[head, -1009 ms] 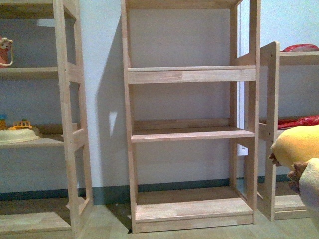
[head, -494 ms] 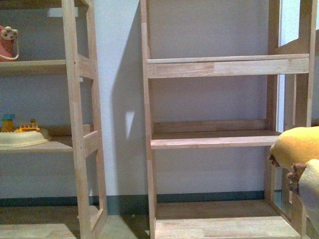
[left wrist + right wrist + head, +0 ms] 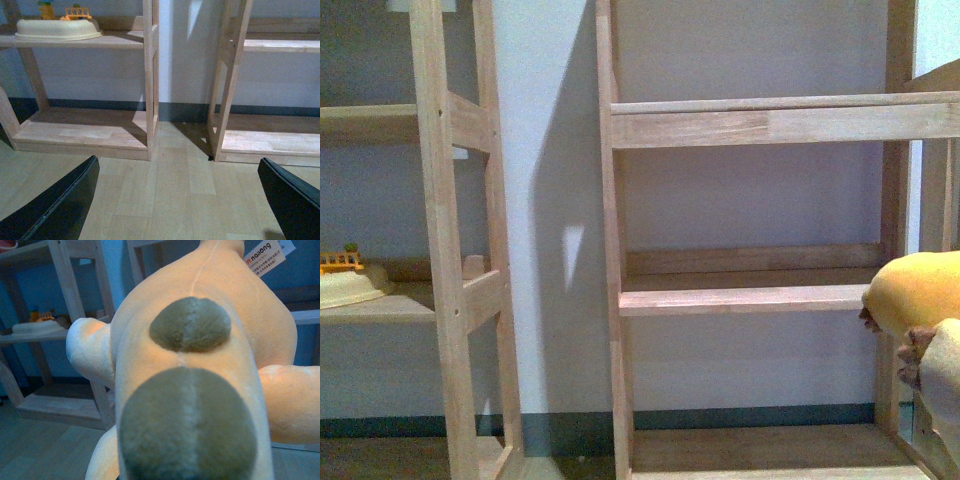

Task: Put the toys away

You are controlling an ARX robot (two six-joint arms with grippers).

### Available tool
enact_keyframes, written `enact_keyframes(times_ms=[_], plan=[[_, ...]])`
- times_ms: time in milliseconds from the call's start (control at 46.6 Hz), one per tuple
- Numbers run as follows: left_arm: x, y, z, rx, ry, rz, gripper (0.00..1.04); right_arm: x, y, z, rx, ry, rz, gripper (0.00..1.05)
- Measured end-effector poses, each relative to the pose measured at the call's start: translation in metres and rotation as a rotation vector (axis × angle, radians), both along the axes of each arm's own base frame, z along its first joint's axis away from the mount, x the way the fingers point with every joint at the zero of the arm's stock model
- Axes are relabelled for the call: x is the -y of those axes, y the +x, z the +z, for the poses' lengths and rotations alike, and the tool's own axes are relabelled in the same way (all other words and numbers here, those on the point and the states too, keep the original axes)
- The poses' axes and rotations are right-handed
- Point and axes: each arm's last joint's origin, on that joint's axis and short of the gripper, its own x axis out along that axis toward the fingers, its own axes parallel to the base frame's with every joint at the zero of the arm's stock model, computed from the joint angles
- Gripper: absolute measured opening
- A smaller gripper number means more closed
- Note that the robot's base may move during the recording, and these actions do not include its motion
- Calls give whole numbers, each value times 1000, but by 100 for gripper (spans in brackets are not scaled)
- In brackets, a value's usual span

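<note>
An orange-yellow plush toy [image 3: 918, 290] shows at the right edge of the front view, held up at about the height of the middle shelf board [image 3: 750, 297]. In the right wrist view the plush toy [image 3: 200, 360] fills nearly the whole picture, with two grey-green round patches and a white label [image 3: 265, 255]. My right gripper is shut on it, its fingers hidden behind the plush. My left gripper [image 3: 177, 200] hangs open over the bare floor, with black fingers [image 3: 60, 207] far apart and nothing between them.
A wooden shelf unit [image 3: 612, 250] stands straight ahead against the wall, with a second wooden unit [image 3: 445, 250] to its left. A cream tray [image 3: 348, 285] with small coloured toys lies on that left unit's shelf. Light wood floor [image 3: 175, 175] runs in front of both.
The shelves have grown larger and slid left in the front view, so I am closer to them. The plush toy keeps its place at the right edge.
</note>
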Motion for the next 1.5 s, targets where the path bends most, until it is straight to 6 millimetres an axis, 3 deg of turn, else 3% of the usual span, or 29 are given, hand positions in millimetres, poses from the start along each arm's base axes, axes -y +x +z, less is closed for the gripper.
enact_keyframes(times_ms=[1503], plan=[[0,0,0,0,0,0,99,0,0,0,0,0,0,9]])
